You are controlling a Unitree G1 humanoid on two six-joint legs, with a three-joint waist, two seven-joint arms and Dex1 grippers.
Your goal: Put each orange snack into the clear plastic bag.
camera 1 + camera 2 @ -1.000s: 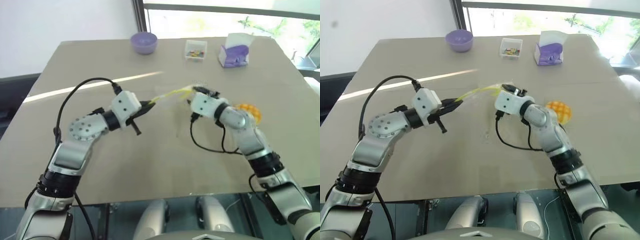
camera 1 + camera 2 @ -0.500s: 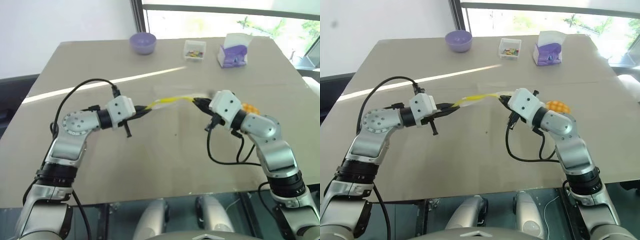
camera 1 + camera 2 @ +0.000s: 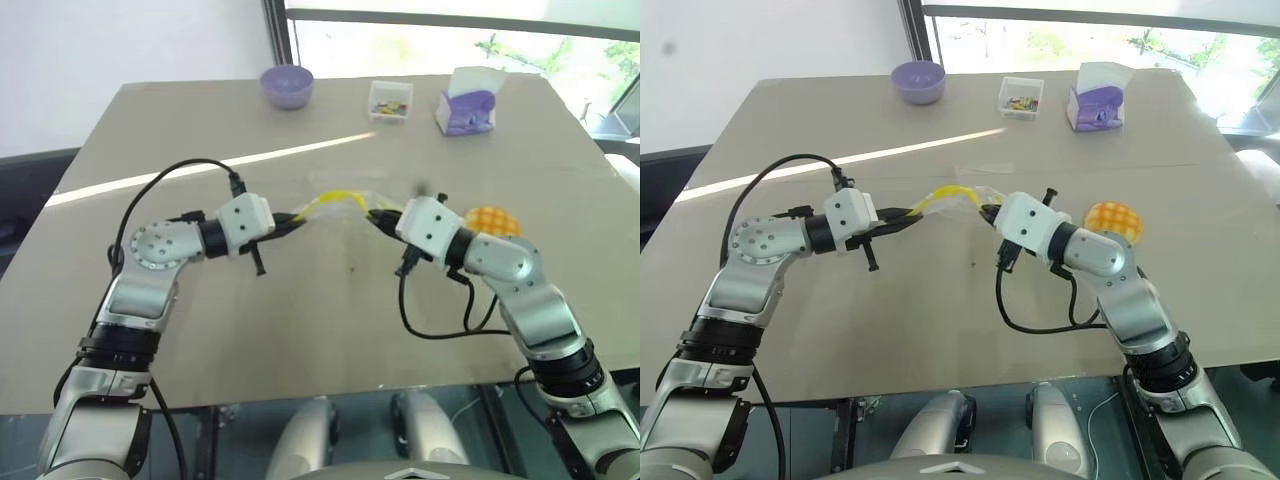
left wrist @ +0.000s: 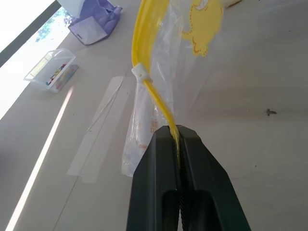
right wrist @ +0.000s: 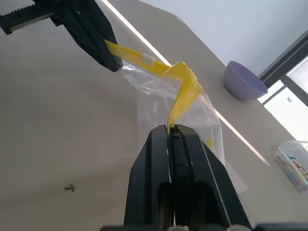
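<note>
Reached in from both sides above the table [image 3: 200, 340], wrists bent inward, tips facing across a small gap. Left gripper [image 4: 177, 144] clamped shut on the clear plastic bag [image 4: 192, 62] at its yellow strip; right gripper [image 5: 172, 129] pinched shut on the same strip.

Beige tabletop [image 3: 300, 330]: bare near the robot, below the crinkly clear plastic bag [image 3: 345, 200] with yellow seal strip. Bag spans the centre. Beyond it: purple bowl [image 3: 287, 84], small clear box [image 3: 391, 100], purple-and-white carton [image 3: 467, 103]. Right of bag: round orange snack [image 3: 495, 220].
</note>
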